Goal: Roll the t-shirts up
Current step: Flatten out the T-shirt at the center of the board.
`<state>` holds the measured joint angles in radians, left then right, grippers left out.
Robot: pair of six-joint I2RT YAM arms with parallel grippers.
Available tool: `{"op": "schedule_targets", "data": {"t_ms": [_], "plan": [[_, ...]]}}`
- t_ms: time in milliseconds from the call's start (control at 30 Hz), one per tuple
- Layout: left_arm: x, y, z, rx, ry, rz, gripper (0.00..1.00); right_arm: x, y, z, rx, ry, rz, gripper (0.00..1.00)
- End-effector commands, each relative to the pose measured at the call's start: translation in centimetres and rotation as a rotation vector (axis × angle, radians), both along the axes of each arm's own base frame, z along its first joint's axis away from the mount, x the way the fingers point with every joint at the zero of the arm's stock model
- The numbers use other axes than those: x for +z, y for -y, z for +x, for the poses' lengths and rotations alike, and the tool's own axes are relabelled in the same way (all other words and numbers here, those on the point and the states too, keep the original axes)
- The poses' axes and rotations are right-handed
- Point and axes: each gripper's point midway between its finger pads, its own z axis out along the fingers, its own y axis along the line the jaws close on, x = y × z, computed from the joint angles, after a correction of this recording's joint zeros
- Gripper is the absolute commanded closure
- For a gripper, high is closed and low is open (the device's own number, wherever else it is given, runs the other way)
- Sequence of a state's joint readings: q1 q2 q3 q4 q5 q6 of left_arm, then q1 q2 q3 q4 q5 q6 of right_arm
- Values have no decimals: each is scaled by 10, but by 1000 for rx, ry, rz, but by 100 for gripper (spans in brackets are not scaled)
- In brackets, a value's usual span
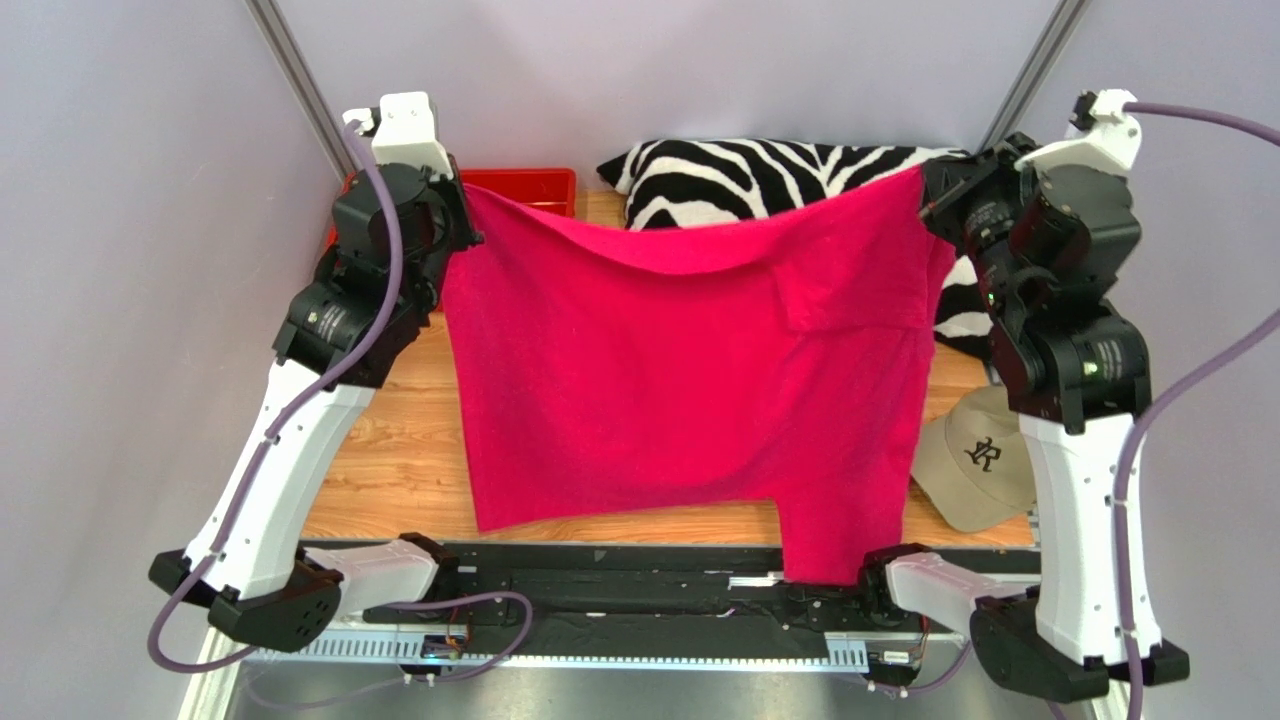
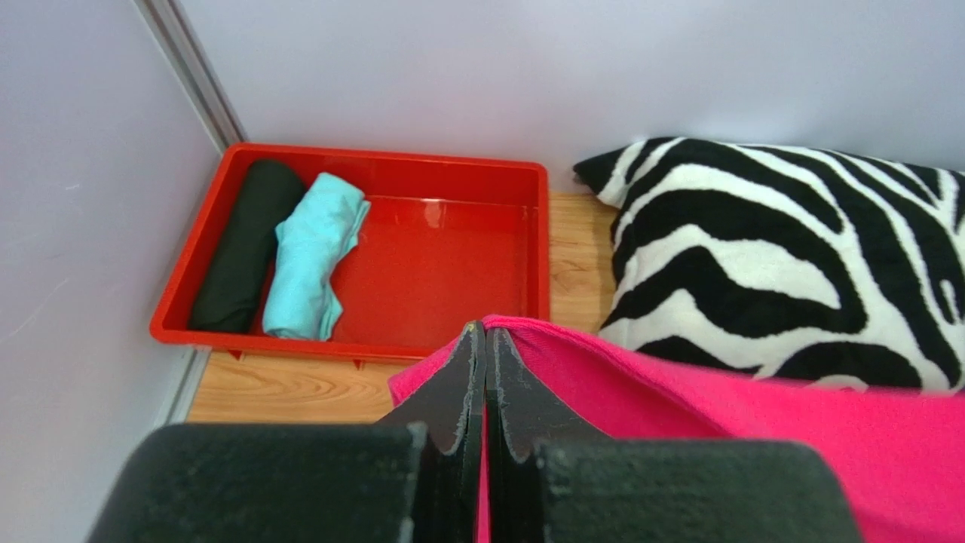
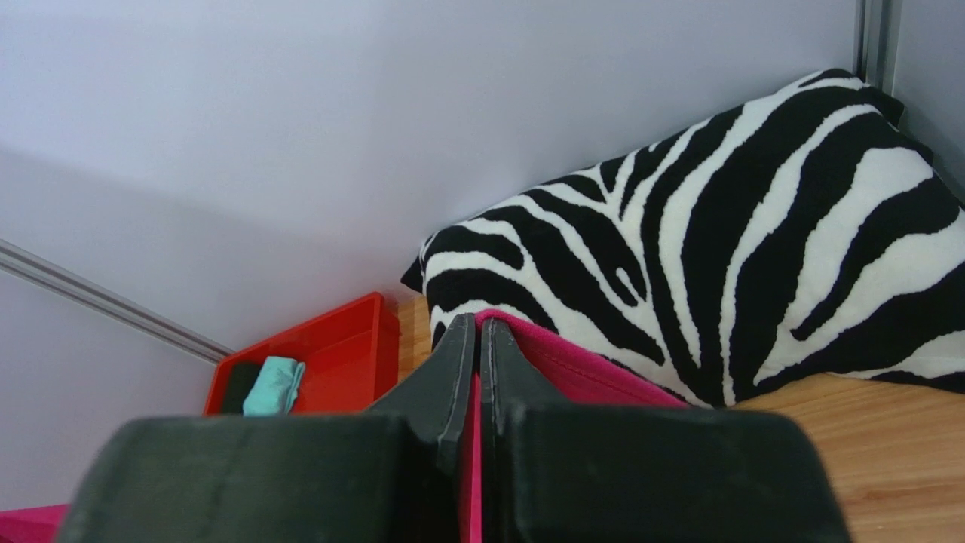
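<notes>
My left arm and right arm are both raised toward the far side of the surface, with the pink t-shirt spread between them. The left jaws are pressed together on the far-left corner of the t-shirt; in the left wrist view the pink cloth comes out between the tips and runs off to the right. The right jaws are clamped on the far-right corner; in the right wrist view a thin pink edge shows between and just beside the tips. The far hem sags slightly between the two grips, in front of the zebra pillow. The cloth covers the middle of the surface in the top view; I cannot tell whether its near part touches the wood. One sleeve lies folded onto the body near the right grip, and another reaches past the near edge at the right. A red tray sits at the far left corner, holding a black roll and a teal roll side by side against its left wall. A beige cap lies on the surface at the right, just beside the t-shirt and my right arm.
</notes>
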<state>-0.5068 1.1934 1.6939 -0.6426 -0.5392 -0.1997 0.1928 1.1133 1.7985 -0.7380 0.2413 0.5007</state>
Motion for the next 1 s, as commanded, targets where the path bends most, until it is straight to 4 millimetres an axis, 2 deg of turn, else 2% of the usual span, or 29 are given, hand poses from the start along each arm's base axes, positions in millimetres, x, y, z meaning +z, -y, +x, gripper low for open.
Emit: {"op": "schedule_targets", "data": {"t_ms": [0, 33, 367, 533, 633, 800, 967], "plan": [[62, -14, -5, 19, 177, -87, 100, 52, 3, 1, -10, 167, 12, 100], [65, -17, -5, 27, 182, -84, 100, 53, 2, 5, -10, 165, 14, 100], [137, -45, -39, 63, 347, -98, 100, 121, 3, -19, 9, 324, 81, 100], [148, -45, -39, 63, 369, -93, 100, 146, 0, -20, 27, 399, 99, 100], [152, -45, -41, 58, 375, -100, 100, 152, 1, -23, 25, 413, 111, 100], [147, -50, -49, 63, 374, -94, 100, 140, 1, -29, 27, 389, 114, 100], [146, -47, -44, 58, 372, -96, 100, 137, 2, -22, 15, 375, 105, 100]]}}
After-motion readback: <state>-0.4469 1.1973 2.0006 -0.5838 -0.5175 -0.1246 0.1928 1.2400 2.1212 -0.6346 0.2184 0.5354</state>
